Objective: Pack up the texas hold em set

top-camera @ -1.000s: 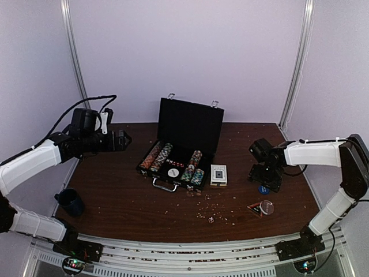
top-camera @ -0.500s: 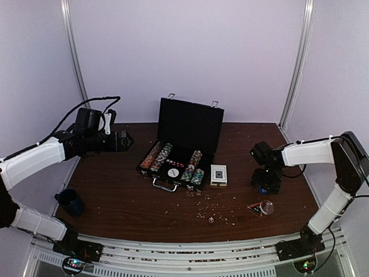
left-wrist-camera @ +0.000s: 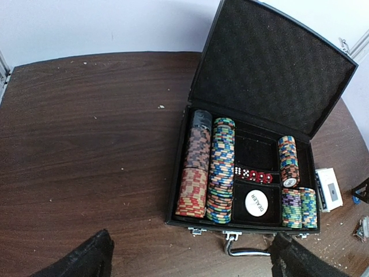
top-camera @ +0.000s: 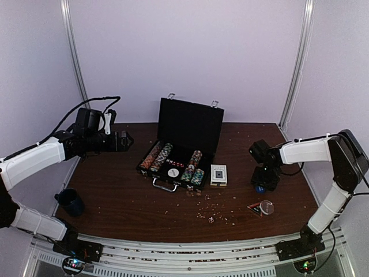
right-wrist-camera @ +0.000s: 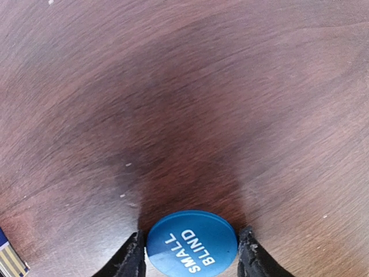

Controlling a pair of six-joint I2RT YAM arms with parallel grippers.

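The blue round button has white words on it that say "SMALL BLIND". It is held between the right gripper's fingers. The white round button has one dark word on it, "DEALER". It lies inside the open black case, just below a row of red dice. The dice have white dots, too small to count. The card box has marks on it, too small to read.

The black case lies open, its lid raised. Inside, chip rows fill its left side and red dice sit mid-case above a white dealer button. A card box lies just outside its right wall.
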